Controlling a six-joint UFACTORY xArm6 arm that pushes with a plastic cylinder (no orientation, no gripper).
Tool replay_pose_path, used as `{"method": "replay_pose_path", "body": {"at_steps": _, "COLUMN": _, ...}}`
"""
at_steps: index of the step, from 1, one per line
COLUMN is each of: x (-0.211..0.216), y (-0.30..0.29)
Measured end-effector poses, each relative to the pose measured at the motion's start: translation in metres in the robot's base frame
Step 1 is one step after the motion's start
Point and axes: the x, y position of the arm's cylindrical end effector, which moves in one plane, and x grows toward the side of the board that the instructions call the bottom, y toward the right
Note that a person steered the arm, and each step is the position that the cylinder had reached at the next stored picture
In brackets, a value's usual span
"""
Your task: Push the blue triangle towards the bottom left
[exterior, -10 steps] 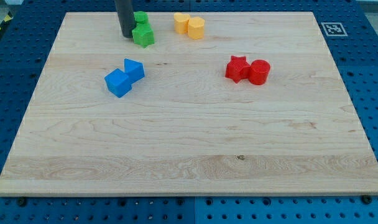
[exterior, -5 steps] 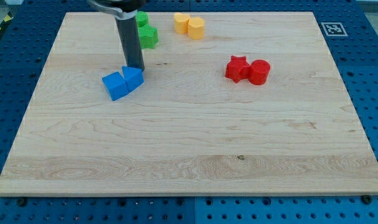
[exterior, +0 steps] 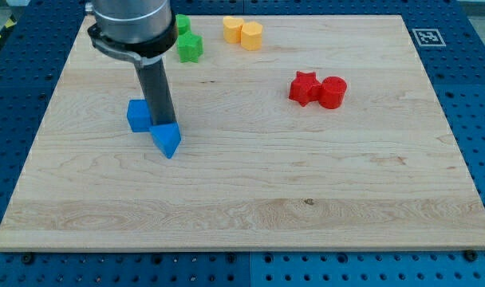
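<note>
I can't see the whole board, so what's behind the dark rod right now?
My tip touches the blue triangle's upper edge. The rod hides the right part of the blue cube, and the arm's body covers part of the green blocks.

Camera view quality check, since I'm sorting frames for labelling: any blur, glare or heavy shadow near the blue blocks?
Camera view: evenly lit and sharp; no glare on the wooden board. My tip and the blue triangle touching it show crisp edges with only faint shadows. The rod hides part of the blue cube.
</note>
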Motion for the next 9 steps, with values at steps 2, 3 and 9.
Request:
{"method": "replay_pose_path", "body": {"at_steps": 2, "x": 0.036, "y": 0.040}}
{"method": "replay_pose_path", "body": {"at_steps": 3, "x": 0.056, "y": 0.046}}
{"method": "replay_pose_path", "body": {"at_steps": 9, "x": 0.093, "y": -0.002}}
